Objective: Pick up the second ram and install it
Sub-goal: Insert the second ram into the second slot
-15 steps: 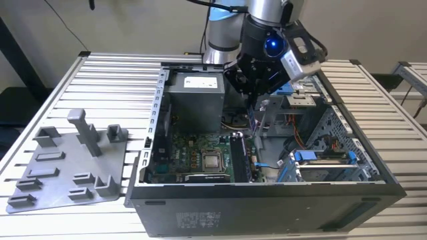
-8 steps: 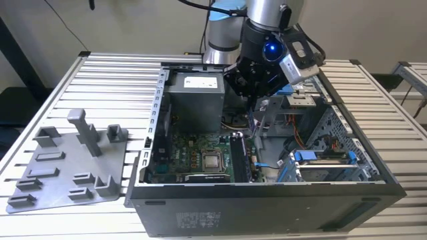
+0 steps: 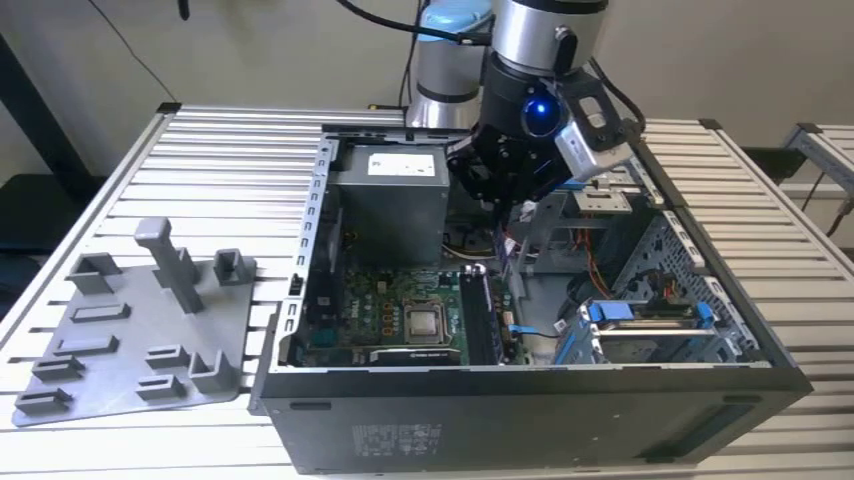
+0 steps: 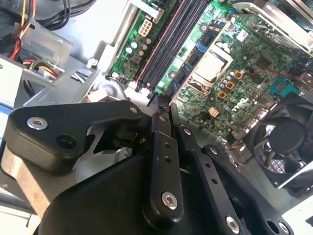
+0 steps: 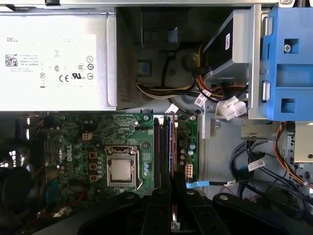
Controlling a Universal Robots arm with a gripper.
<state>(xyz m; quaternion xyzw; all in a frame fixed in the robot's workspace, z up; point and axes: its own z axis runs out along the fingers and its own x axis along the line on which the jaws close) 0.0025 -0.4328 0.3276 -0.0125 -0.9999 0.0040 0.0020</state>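
- Black and nearly shut at the tips on a memory stick, the hand (image 3: 503, 200) hangs inside the open top of the computer case (image 3: 534, 410), well above the motherboard (image 3: 380, 300) and touching nothing else.
- Silver and pale blue, the arm (image 3: 534, 40) comes down from the top of the exterior view. Its wrist is near upright and the hand points down into the case.
- In the second wrist view the fingertips (image 4: 159, 105) grip the stick at one narrow point that lines up with the near end of the long dark memory slots.
- The second ram (image 5: 171, 147) is a thin dark stick held in the fingertips, above the board. In the first wrist view it reaches straight ahead from the nearly shut fingertips.
- The stick is not yet pushed home.
- A grey metal power supply (image 5: 54, 63) with a white label sits beyond the board, and a blue drive cage (image 5: 288, 63) stands on the other side of the slots.
- A grey plastic tray (image 3: 134, 340) with upright pegs lies on the slatted desk (image 3: 227, 150), at the exterior view's left, just beside the case and well apart from the hand.
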